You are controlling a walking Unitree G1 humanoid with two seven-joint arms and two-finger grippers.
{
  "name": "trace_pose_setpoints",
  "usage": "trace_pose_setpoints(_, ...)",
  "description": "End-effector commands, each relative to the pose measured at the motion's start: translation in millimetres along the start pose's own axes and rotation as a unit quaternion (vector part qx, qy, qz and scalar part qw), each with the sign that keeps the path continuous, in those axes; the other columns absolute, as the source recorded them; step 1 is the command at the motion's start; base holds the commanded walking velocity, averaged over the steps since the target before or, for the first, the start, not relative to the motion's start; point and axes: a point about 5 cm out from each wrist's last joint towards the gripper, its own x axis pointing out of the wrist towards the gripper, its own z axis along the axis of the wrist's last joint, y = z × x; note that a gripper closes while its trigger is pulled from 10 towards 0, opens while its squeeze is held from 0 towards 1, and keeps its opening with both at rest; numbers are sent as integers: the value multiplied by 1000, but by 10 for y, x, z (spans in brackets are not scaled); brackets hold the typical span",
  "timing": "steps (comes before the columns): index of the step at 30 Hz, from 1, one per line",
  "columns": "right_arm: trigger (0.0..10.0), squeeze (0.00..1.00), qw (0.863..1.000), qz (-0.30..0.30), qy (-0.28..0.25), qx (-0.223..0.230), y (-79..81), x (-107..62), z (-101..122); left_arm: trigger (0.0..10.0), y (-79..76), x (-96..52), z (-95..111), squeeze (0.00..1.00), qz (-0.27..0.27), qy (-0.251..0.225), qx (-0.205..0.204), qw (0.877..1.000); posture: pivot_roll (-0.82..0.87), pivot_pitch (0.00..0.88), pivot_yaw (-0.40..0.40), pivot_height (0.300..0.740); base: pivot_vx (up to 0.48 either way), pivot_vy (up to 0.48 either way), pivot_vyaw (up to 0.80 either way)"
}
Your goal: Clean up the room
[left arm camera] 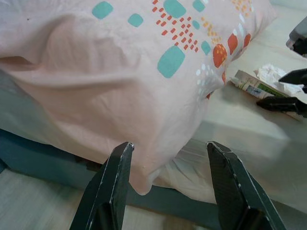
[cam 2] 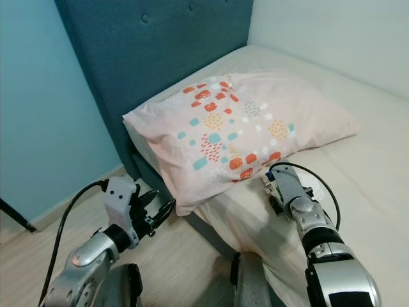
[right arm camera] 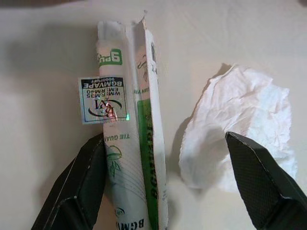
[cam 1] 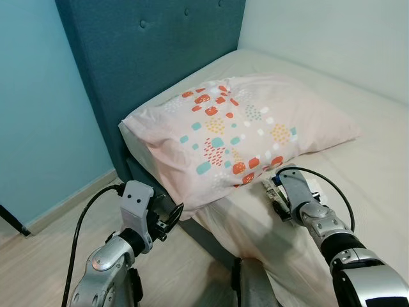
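A white-and-green torn packet [right arm camera: 129, 158] and a crumpled white tissue [right arm camera: 240, 115] lie side by side on the beige bed sheet [cam 1: 377, 160]. My right gripper [right arm camera: 165, 143] hovers just over them, open, one finger outside the packet and the other over the tissue. A pink pillow [cam 1: 236, 128] with orange and teal spots lies at the head of the bed, its corner hanging over the bed's edge. Beside that corner my left gripper [left arm camera: 170, 146] is open, with nothing between its fingers. The packet [left arm camera: 252, 85] lies just beyond the pillow's near end.
A dark teal padded headboard [cam 1: 147, 57] stands behind the pillow, against a light blue wall [cam 1: 38, 115]. Wooden floor [cam 1: 51, 256] runs beside the bed under my left arm. A black leg [cam 1: 9, 217] juts in at the far left.
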Motion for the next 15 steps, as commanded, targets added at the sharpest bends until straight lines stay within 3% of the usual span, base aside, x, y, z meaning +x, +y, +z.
trace_pose_setpoints(1, 10000, 1000, 1000, -8, 13, 16, -31, -7, -106, 10000, -21, -25, -8, 0, -12, 9, 5, 1000, 34, 189, -75, 545, 0, 0, 0)
trace_pose_setpoints(8, 10000, 1000, 998, -36, -22, 45, -125, -15, -45, 10000, 16, -40, 18, 0, -5, 9, 9, 1000, 61, 207, -69, 545, 0, 0, 0)
trace_pose_setpoints(15, 10000, 1000, 997, -49, -17, 55, -174, -22, -84, 10000, 33, -85, 39, 0, -3, 12, 7, 1000, 82, 218, -64, 545, 0, 0, 0)
